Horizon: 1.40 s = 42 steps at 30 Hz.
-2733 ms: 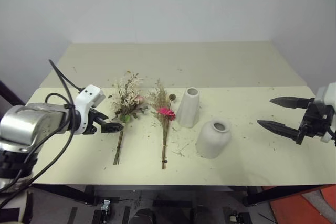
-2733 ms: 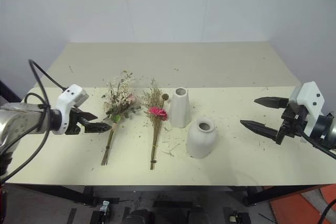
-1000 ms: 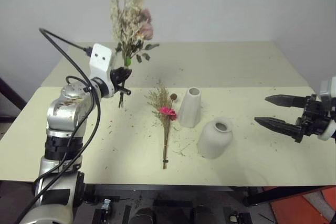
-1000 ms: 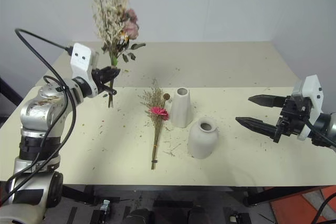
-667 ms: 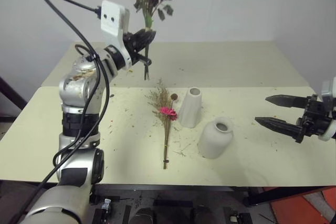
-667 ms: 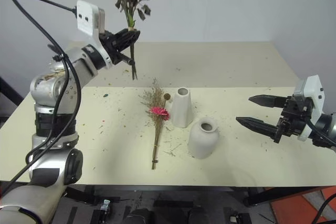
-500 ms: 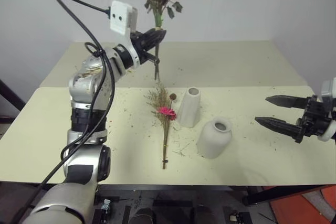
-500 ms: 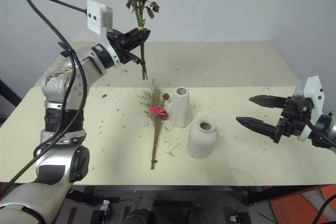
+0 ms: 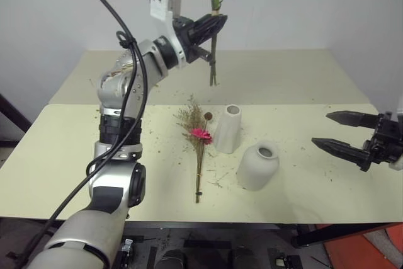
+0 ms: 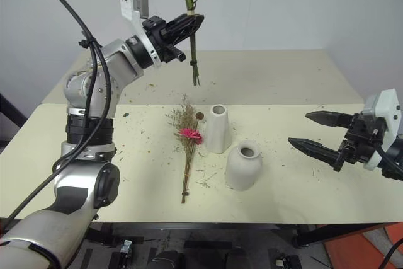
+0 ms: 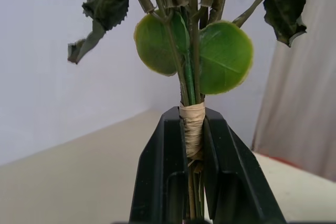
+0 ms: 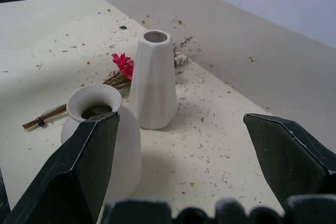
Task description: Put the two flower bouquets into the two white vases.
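My left pincer [image 9: 217,23] is clamped on the leafy bouquet [image 9: 213,55], raised above the worktop [image 9: 302,80]. My right pincer [image 9: 337,131] stands apart, empty. Both vases: unfilled.

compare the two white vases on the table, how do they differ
The tall vase is slim and tapered with faceted sides; the squat vase is rounded and wider. The tall vase is widest at its base, the squat vase bulges below a flared neck. The tall vase stands right beside the magenta-daisy bouquet; the squat vase sits nearer the table's front edge. Both are matte white, upright and hold no flowers.
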### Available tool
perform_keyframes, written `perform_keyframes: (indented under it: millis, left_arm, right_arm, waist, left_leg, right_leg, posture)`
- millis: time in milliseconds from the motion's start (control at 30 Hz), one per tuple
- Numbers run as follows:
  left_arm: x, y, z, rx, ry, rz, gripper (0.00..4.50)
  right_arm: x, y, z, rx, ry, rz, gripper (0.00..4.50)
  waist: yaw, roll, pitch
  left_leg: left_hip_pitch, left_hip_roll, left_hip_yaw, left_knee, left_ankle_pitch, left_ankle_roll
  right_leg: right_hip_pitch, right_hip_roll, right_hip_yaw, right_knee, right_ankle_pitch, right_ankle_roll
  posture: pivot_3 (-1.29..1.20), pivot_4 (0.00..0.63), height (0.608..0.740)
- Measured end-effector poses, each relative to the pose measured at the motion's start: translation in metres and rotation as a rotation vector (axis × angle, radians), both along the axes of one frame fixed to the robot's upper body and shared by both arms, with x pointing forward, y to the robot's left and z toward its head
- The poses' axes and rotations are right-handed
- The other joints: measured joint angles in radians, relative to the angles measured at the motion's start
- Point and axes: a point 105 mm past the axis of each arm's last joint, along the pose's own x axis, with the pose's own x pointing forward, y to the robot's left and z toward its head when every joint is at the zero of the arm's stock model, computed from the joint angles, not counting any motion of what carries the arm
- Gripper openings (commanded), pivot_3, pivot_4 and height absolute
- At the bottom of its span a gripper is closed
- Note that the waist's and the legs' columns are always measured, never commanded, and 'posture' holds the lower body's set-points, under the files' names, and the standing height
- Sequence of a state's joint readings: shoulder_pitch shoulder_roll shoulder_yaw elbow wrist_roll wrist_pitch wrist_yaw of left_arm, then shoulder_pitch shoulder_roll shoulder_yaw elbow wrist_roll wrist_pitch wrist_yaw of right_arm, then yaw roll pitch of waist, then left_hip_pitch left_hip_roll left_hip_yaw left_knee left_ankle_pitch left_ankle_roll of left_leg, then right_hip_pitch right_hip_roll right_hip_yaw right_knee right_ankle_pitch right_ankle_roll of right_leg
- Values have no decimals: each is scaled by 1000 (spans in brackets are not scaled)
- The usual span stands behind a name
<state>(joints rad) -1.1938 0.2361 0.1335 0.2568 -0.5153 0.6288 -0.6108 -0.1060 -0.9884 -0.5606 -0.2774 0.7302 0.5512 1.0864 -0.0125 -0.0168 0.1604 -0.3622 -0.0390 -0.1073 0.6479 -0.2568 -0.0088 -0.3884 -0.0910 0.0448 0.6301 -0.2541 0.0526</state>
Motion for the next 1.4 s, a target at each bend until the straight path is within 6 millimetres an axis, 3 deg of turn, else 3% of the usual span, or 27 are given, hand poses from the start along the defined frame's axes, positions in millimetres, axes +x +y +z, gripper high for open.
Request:
perform_keyframes:
  millis: [433, 667, 1400]
  left_arm:
    - [-5, -33, -14, 34, 29, -102, 123]
    - [-6, -46, -45, 99, 73, -118, 123]
    - [-5, -50, -77, 160, 101, -99, 123]
  right_arm:
    - [-1, 3, 2, -5, -15, 3, 4500]
    - [-2, 3, 2, 0, -22, 0, 4500]
    - [-7, 4, 0, 0, -33, -13, 4500]
  waist:
    - [0, 0, 0]
    - [0, 0, 0]
    - [1, 0, 0]
  left_leg:
    - [0, 0, 0, 0, 0, 0]
    - [0, 0, 0, 0, 0, -1]
    - [0, 0, 0, 0, 0, 0]
  right_leg:
    - [0, 0, 0, 0, 0, 0]
    - [0, 0, 0, 0, 0, 0]
    - [0, 0, 0, 0, 0, 0]
  posture:
    - [0, 150, 740]
    - [0, 150, 740]
    - [0, 150, 740]
